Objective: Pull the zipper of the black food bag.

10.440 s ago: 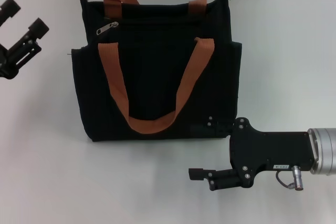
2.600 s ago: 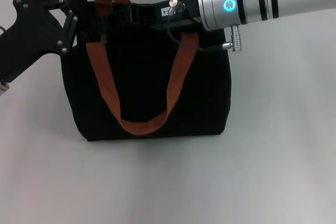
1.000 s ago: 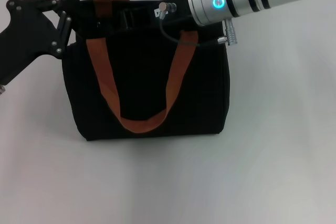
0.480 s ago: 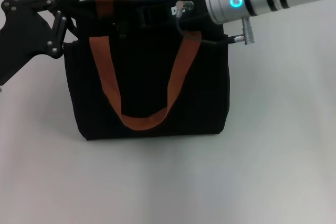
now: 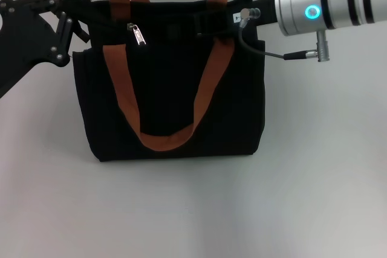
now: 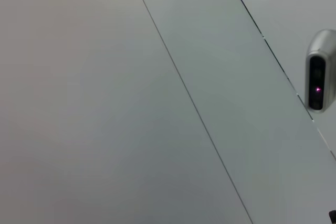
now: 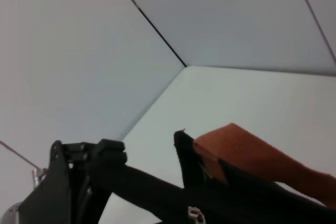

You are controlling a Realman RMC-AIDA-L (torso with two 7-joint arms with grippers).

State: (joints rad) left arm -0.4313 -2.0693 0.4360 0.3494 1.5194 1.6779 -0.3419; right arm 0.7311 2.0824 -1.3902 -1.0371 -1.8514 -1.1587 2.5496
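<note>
The black food bag [image 5: 169, 107] stands upright at the table's middle, with two rust-orange strap handles [image 5: 208, 83]. The silver zipper pull [image 5: 138, 33] hangs free near the bag's top edge, left of centre, with no gripper on it. My left gripper [image 5: 75, 16] is shut on the bag's top left corner; it also shows in the right wrist view [image 7: 84, 177]. My right gripper [image 5: 211, 21] lies along the bag's top edge near the right strap, dark against the fabric. The right wrist view shows the bag's corner [image 7: 182, 145] and an orange strap [image 7: 247, 156].
The white table [image 5: 314, 179] lies bare in front of and to the right of the bag. A grey wall stands behind the table. The left wrist view shows only wall panels and a small grey device [image 6: 317, 77].
My right arm has moved to the right along the bag's top edge. The zipper pull, hidden behind it before, now shows hanging at the left. My left gripper has stayed at the corner.
</note>
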